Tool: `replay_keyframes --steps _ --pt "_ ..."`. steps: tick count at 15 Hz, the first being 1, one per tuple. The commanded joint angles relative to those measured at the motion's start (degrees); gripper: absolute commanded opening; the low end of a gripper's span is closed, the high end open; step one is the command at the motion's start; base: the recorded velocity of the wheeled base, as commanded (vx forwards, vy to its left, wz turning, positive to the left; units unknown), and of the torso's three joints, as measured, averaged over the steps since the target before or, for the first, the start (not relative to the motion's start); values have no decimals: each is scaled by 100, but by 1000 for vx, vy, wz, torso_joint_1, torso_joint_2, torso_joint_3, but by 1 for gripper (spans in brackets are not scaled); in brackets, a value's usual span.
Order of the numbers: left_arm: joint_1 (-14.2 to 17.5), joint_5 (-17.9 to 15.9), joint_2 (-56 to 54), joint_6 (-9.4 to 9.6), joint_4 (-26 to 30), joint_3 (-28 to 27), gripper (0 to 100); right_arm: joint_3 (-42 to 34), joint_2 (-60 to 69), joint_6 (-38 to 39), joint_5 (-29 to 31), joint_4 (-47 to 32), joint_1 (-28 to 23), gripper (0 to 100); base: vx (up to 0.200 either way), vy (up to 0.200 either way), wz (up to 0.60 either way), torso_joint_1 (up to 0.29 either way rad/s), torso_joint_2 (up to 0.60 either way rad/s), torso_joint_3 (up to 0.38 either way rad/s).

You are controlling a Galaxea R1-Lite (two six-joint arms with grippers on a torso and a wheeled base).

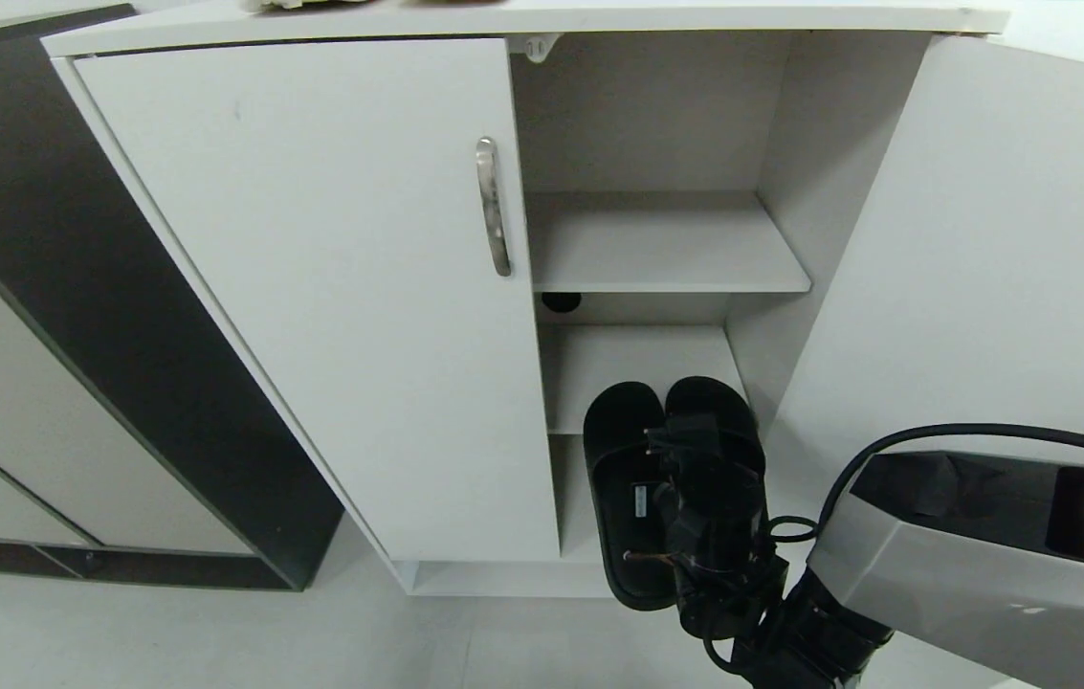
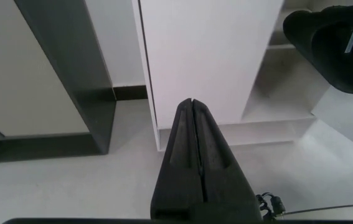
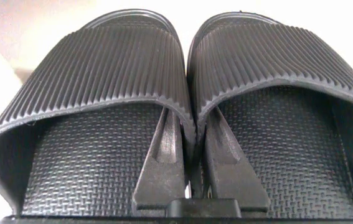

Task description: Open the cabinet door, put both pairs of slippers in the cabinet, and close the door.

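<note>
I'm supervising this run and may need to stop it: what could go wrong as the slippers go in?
The right claw pinches only the slippers' adjoining inner walls, so one might slide free. The pair hangs close to the closed left door's edge and the lower shelf's front lip; either could snag it.

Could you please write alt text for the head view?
The right pincer holds a pair of black slippers before the open right half of a white cabinet, toes toward its lower shelf. The left door is shut.

Ribbed matt rubber slippers (image 3: 182, 93); smooth white cabinet (image 1: 312, 287), shiny metal handle (image 1: 493, 206).
</note>
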State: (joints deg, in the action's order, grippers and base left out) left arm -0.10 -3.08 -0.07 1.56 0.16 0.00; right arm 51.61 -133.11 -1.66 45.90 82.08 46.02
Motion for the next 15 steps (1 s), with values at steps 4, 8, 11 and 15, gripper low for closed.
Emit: replay_keyframes --steps 4,8,11,15 --pt "1 1 7 2 2 0 0 147 -277 -1 -2 1 -93 0 50 0 0 1 -1 1" --pt "1 1 7 -15 2 0 0 1131 -488 -10 -99 -676 -304 0 0 0 0 0 0 0" --pt "1 1 7 -15 2 0 0 1931 -725 8 -160 -1177 -401 0 0 0 0 0 0 0" --pt "1 1 7 -7 2 0 0 2019 -866 16 -160 -1194 -427 0 50 0 0 1 -1 1"
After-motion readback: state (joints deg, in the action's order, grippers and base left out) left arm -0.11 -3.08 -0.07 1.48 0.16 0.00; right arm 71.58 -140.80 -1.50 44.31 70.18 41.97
